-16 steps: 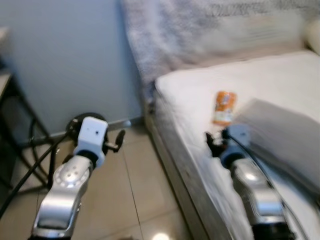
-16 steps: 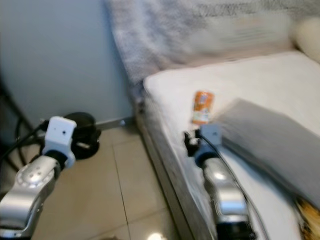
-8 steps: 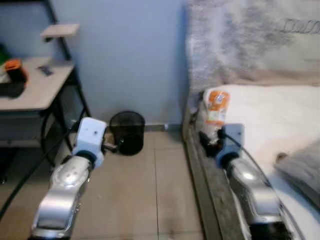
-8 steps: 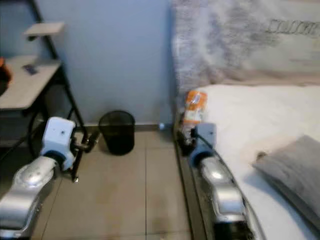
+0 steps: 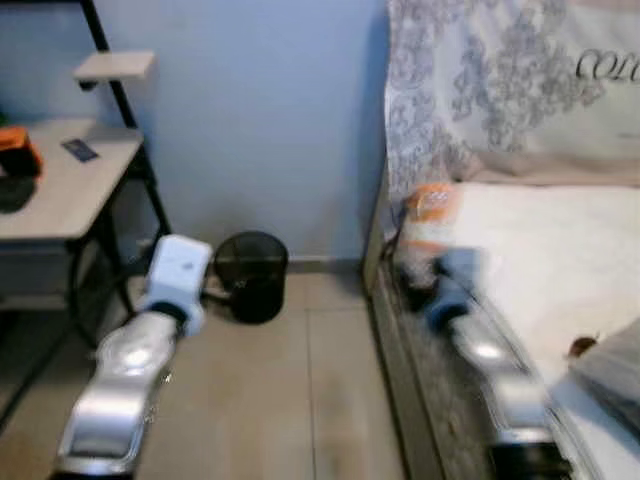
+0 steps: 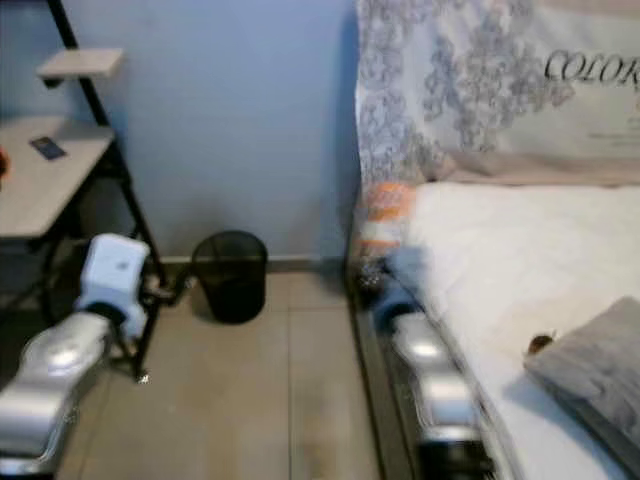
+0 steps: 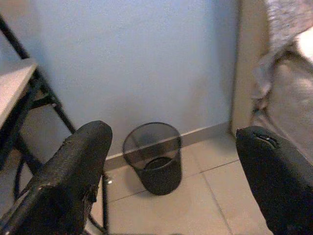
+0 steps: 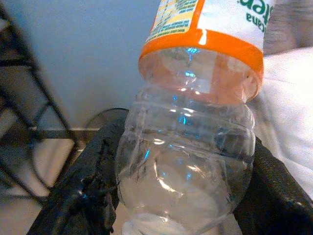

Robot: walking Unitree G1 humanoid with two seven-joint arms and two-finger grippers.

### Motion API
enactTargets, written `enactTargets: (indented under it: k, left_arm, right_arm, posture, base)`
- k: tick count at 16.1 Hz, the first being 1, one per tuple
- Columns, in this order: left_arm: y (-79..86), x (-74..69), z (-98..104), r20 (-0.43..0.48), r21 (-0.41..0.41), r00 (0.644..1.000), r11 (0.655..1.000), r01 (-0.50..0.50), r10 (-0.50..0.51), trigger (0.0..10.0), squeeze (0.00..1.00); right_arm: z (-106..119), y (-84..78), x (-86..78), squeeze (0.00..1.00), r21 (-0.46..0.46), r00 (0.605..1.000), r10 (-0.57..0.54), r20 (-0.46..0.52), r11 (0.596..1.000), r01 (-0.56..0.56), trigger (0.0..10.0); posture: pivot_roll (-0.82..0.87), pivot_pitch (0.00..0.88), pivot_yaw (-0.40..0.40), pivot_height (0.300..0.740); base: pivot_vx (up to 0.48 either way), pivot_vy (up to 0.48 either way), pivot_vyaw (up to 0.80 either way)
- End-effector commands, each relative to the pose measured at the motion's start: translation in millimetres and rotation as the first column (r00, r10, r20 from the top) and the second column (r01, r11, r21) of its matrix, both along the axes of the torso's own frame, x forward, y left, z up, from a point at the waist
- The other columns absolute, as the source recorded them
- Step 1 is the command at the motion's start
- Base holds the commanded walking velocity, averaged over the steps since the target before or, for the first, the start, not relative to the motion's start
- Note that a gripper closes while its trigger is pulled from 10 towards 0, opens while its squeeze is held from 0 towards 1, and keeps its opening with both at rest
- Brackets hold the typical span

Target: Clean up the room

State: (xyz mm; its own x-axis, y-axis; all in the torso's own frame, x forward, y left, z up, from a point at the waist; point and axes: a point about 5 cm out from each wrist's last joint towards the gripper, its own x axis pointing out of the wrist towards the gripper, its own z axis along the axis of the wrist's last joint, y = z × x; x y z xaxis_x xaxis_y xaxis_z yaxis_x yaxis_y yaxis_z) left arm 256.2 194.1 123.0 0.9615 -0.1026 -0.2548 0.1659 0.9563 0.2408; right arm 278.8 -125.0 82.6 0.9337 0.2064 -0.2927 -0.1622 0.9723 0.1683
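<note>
Right gripper (image 8: 166, 196): gripping an empty orange-labelled plastic bottle (image 8: 188, 127), carrying it beside the bed (image 5: 540, 240). Left gripper (image 7: 171, 181): hanging spread wide, holding nothing. Beyond, against the wall: black mesh wastebasket (image 5: 250, 276), probably awaiting the drop; approaching needed.

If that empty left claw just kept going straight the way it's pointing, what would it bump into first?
Most likely the wall above the black mesh wastebasket, which sits between the open jaws of the left gripper in its wrist view, on the tiled floor against the blue wall. Depth is hard to judge.
</note>
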Motion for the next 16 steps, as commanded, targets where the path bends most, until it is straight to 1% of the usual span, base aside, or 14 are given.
enactTargets:
  k: [1,4,6,7,8,9,10,11,12,14,16]
  left_arm:
    - [-5.8,2.3,2.6,0.009,-0.009,1.0,1.0,0.018,-0.018,10.0,0.0]
    - [-3.9,5.6,4.9,0.027,-0.021,1.0,1.0,-0.012,0.012,10.0,0.0]
    - [-1.9,6.9,4.5,0.031,-0.052,0.999,0.998,-0.042,0.043,10.0,0.0]
    - [-2.3,6.9,4.2,0.032,-0.065,0.998,0.997,-0.047,0.049,10.0,0.0]
    - [-2.6,6.8,4.7,0.039,-0.063,0.998,0.997,-0.045,0.047,10.0,0.0]
    - [-4.4,7.0,6.2,0.066,-0.073,0.997,0.997,-0.038,0.043,10.0,0.0]
    - [-6.1,7.0,7.6,0.079,-0.063,0.996,0.998,-0.026,0.031,10.0,0.0]
    - [-7.3,6.8,8.1,0.075,-0.069,0.997,0.998,-0.012,0.017,10.0,0.0]
    - [-8.1,6.7,8.8,0.075,-0.072,0.997,0.997,-0.001,0.006,10.0,0.09]
    - [-7.4,5.9,8.4,0.072,-0.084,0.997,0.996,-0.02,0.026,10.0,0.28]
    - [-7.8,5.6,6.9,0.061,-0.077,0.998,0.997,-0.008,0.012,10.0,0.25]
  right_arm:
    - [1.8,-13.1,2.7,0.0,-0.024,0.999,-0.045,0.006,0.999,0.045,10.0]
    - [2.4,-12.5,4.4,0.0,-0.02,0.999,-0.048,0.007,0.999,0.048,10.0]
    - [3.2,-13.8,4.3,0.0,-0.015,0.998,-0.054,0.009,0.998,0.054,10.0]
    - [3.0,-14.4,4.0,0.0,-0.017,0.998,-0.054,0.008,0.998,0.054,10.0]
    - [2.6,-14.6,3.4,0.0,-0.017,0.998,-0.055,0.006,0.998,0.055,10.0]
    - [2.2,-14.6,2.7,0.0,-0.015,0.998,-0.056,0.005,0.998,0.056,10.0]
    - [1.6,-14.6,2.5,0.0,-0.011,0.998,-0.058,0.003,0.998,0.058,10.0]
    - [1.4,-14.4,2.4,0.0,-0.009,0.998,-0.058,0.002,0.998,0.058,10.0]
    - [1.3,-14.3,2.4,0.0,-0.006,0.998,-0.059,0.001,0.998,0.059,10.0]
    - [1.3,-13.7,1.9,0.0,-0.008,0.999,-0.051,0.004,0.999,0.051,10.0]
    - [3.7,-11.4,2.0,0.0,-0.013,1.0,-0.021,0.019,1.0,0.022,10.0]
  posture:
    - [-0.03,0.0,0.004,0.74]
    - [-0.02,0.0,-0.002,0.74]
    - [-0.03,0.0,-0.009,0.74]
    - [-0.03,0.0,-0.01,0.74]
    - [-0.02,0.0,-0.011,0.74]
    - [-0.02,0.0,-0.01,0.74]
    - [-0.02,0.0,-0.01,0.74]
    - [-0.02,0.0,-0.01,0.74]
    - [-0.02,0.0,-0.01,0.74]
    - [-0.02,0.0,-0.008,0.74]
    - [-0.02,0.0,-0.008,0.74]
  base:
    - [0.349,0.0,0.0]
    - [0.335,0.0,0.0]
    - [0.263,0.0,0.0]
    - [0.0,0.0,0.0]
    - [0.0,0.0,0.0]
    - [0.0,0.0,0.0]
    - [0.292,0.0,0.0]
    - [0.285,0.0,0.0]
    - [0.27,0.0,0.0]
    - [0.251,0.0,0.0]
    - [0.0,0.0,0.0]
